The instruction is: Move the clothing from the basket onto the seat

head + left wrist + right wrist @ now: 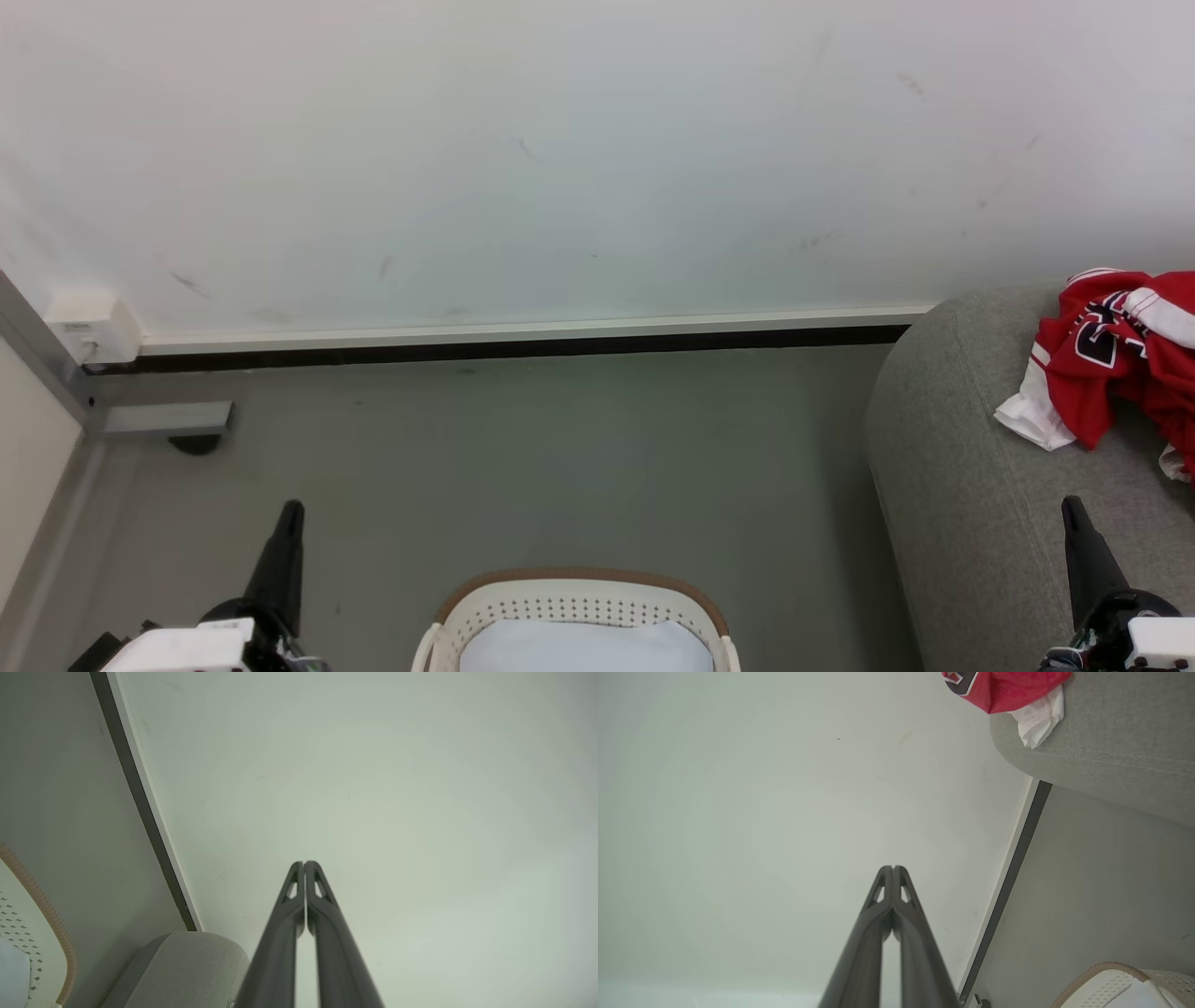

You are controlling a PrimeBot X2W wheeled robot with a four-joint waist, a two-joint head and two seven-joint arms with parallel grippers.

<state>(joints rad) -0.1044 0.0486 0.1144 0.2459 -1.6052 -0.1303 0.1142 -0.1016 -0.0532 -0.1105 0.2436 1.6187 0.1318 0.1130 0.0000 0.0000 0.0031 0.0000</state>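
clothing: heaped on the seat
basket: white lining showing
left gripper: fingers pressed together
right gripper: fingers pressed together

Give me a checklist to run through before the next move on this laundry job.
1. Left gripper shut, nothing held: ok.
2. Right gripper shut, nothing held: ok.
3. Jersey lying on the sofa: ok.
4. Jersey well back from the sofa's edge: ok, a white corner lies in from the rounded edge.
5. Basket emptied: lining bare where seen, near part cut off: cannot tell.
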